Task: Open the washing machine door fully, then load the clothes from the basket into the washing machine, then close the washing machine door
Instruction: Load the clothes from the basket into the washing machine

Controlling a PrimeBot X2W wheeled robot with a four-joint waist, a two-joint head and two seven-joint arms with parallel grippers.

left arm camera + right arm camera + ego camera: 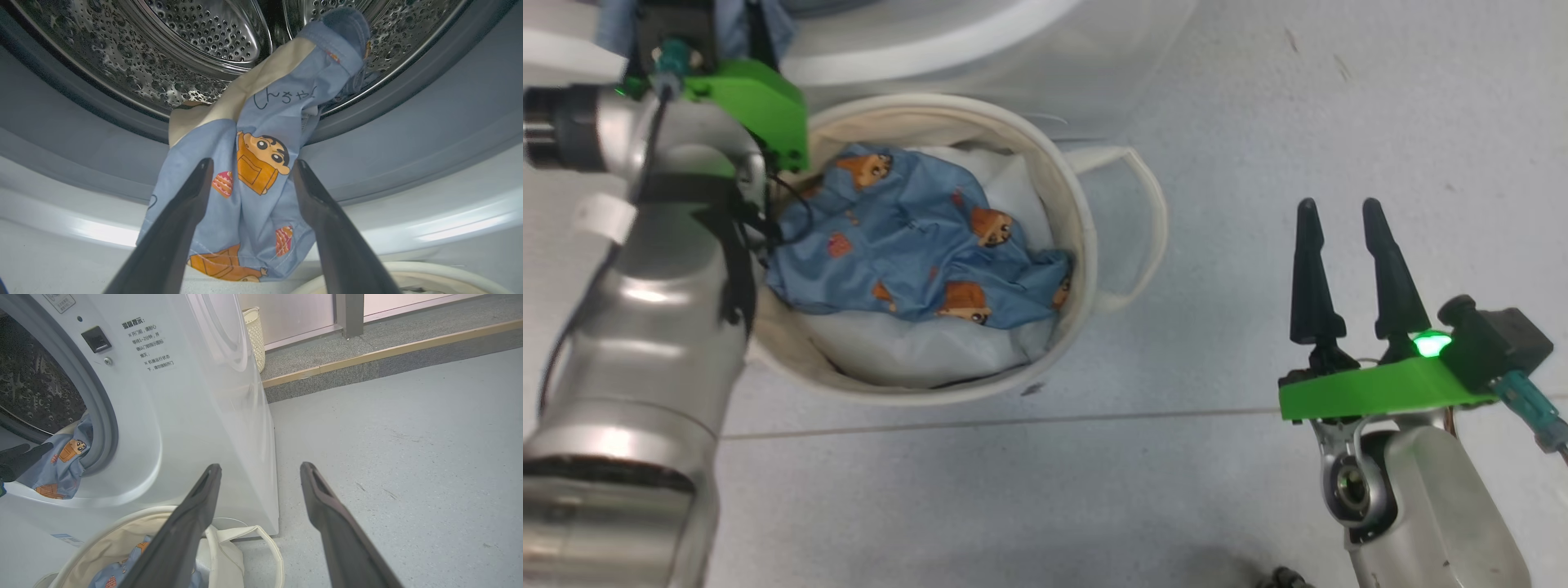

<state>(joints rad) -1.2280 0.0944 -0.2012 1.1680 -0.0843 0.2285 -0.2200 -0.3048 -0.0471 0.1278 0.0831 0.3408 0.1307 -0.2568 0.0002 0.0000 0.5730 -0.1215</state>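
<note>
The left gripper point(253, 162) is closest to its wrist camera. Its two dark fingers are spread wide, and a light blue garment point(282, 110) lies loose between them, not pinched. This garment, printed with an orange cartoon figure and showing a cream panel, hangs over the grey gasket point(408, 134). Its top end is inside the perforated steel drum point(196, 36) and its bottom end trails down the white front of the washing machine point(184, 416).

The right wrist view shows that garment from the side, spilling out of the machine's mouth with the left gripper's fingertips just beside it. The head view looks straight down into the basket point(1086, 220), which stands on the floor point(1258, 122) close against the machine. It holds a second blue garment point(915, 245) with orange cartoon figures, crumpled on a white sheet point(907, 359). That makes two blue garments, one at the drum and one in the basket. One looped handle point(1143, 229) shows on the basket's right side.

The right gripper point(1339, 204) is well apart from the basket, over bare floor, with its fingers parted and empty. Behind the machine stands a pale woven bin point(255, 335).
</note>
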